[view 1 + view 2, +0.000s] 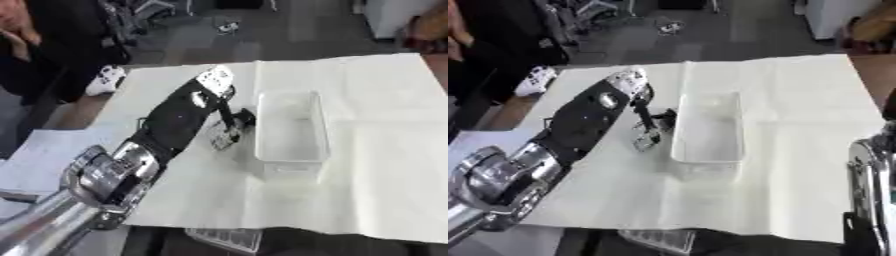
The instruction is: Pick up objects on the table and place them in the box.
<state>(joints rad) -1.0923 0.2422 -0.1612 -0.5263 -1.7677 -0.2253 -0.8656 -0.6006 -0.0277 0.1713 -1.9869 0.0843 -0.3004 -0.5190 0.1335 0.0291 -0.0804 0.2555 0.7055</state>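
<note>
In the left eye view, the left hand (pixel 206 97) reaches in from the lower left over the white sheet (pixel 376 150) covering the table. Its fingers (pixel 229 120) hang open beside a small dark object (pixel 234 127) just left of the clear box (pixel 293 127). The object seems black, though its form is hard to make out. Its long axis runs roughly from upper right to lower left. The box is a clear rectangular tub, long side running away from the camera, standing upright on the sheet.

In the right eye view, the same object (pixel 651 131) lies between the fingers and the box wall, close beside it. A silver part of the right arm (pixel 872 170) shows at the right edge; its hand is out of sight.
</note>
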